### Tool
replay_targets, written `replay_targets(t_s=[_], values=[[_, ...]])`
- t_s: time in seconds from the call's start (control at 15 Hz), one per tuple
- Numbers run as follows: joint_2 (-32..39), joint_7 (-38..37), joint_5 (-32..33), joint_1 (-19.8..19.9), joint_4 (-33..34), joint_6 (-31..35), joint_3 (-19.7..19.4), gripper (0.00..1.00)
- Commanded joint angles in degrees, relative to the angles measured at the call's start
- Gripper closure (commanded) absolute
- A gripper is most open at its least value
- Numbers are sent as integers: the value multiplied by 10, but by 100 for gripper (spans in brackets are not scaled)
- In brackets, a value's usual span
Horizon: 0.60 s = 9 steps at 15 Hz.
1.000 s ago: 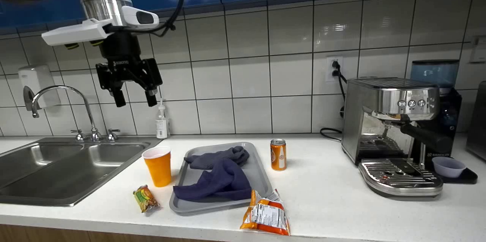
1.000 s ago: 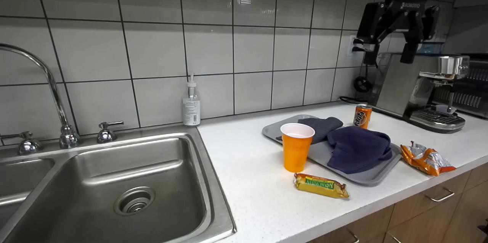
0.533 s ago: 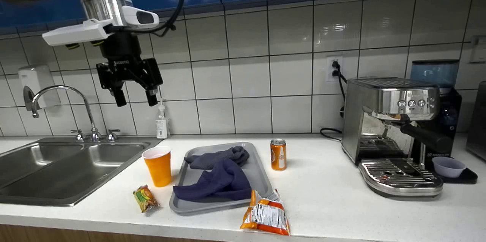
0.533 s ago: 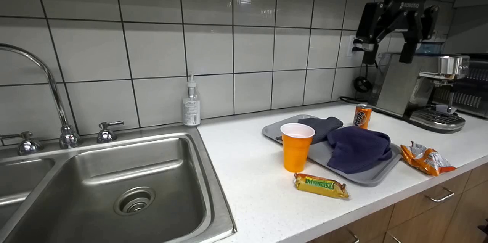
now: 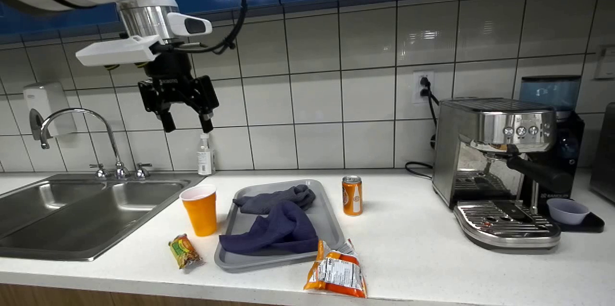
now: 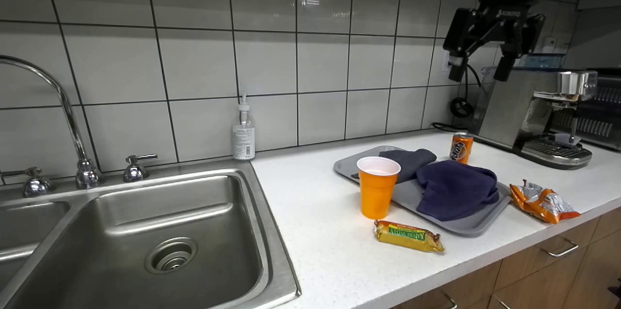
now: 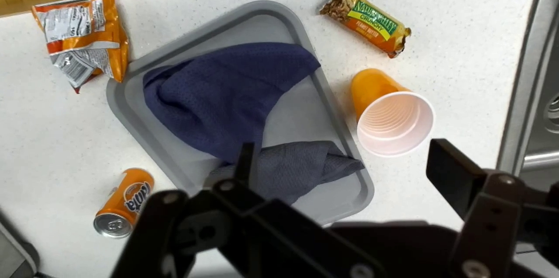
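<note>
Gripper (image 5: 188, 127) high above the counter (image 5: 408, 248) in an exterior view, shifted slightly rightward from a moment ago and now covering the pump top of the soap bottle (image 5: 205, 159), fingers wide apart with nothing between them. In an exterior view, shifted slightly leftward, seemingly toward the tiled wall (image 6: 320, 61), with cup (image 6: 377, 195), granola bar (image 6: 408, 237) and chip bag (image 6: 543, 204) unmoved on the counter below, so a change of position only, nothing picked up. In the wrist view, fingers spread well above the tray (image 7: 301, 116), gray towel (image 7: 301, 169) on it partly hidden behind a fingertip, navy towel (image 7: 222, 90) alongside, cup just beside the rim, soda can (image 7: 131, 195) near the opposite edge.
</note>
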State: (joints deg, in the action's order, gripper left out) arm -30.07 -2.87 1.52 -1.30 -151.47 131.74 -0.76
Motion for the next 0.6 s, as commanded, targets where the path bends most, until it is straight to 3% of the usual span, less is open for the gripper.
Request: replay_targets(t_s=[0.0,0.53], values=[[30,20,5,17,7,38,-9,0],[115,79,-3,22,36,79,-51,0]])
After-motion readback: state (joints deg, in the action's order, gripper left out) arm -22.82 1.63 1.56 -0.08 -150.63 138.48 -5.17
